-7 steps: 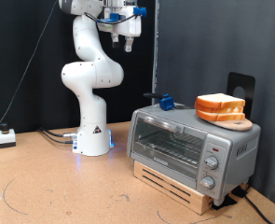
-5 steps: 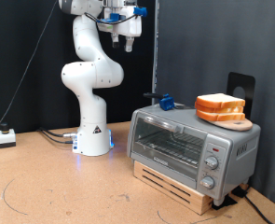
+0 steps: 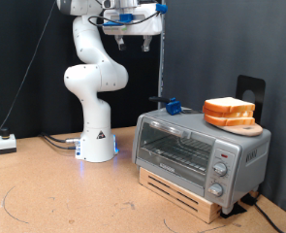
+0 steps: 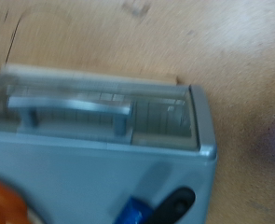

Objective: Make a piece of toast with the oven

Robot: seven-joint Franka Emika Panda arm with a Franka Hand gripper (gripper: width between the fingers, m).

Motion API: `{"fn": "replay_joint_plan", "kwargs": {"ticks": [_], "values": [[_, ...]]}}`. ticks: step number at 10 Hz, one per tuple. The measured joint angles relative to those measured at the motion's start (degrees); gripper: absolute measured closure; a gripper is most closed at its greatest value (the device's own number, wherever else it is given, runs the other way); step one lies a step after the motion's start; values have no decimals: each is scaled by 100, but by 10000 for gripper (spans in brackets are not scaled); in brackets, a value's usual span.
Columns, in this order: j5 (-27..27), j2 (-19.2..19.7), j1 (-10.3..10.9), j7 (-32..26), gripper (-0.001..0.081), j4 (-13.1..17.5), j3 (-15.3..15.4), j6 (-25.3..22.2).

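Note:
The silver-grey oven (image 3: 196,150) stands on a wooden base at the exterior view's right, with its glass door shut. It fills about half of the blurred wrist view (image 4: 100,140), where its bar handle (image 4: 72,107) shows. A stack of bread slices (image 3: 230,113) lies on a plate on top of the oven, and its orange edge shows in the wrist view (image 4: 5,201). No single piece of toast shows apart from the stack. My gripper (image 3: 132,41) hangs high above the table, up and to the left of the oven. It looks open and empty.
A small blue and black object (image 3: 170,105) sits on the oven's top, also in the wrist view (image 4: 156,207). A black stand (image 3: 249,89) is behind the oven. A white box (image 3: 5,143) and cables lie at far left. A vertical pole (image 3: 162,58) stands behind.
My gripper has shifted slightly right and turned at the wrist. The oven and the bread have not moved.

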Motion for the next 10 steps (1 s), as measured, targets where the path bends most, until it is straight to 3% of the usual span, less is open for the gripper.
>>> {"fn": "replay_joint_plan", "kwargs": {"ticks": [2, 4, 5, 6, 7, 10], "values": [[331, -68, 303, -1271, -4, 1, -364, -177], [178, -40, 586, -2554, -4, -50, -551, -111], [42, 58, 681, -3055, -4, -108, -552, 26], [116, 52, 647, -2834, -4, -107, -552, 24], [405, 2, 687, -3150, -4, -140, -649, 155], [458, 29, 1083, -5156, -4, -237, -1188, 7]]}}
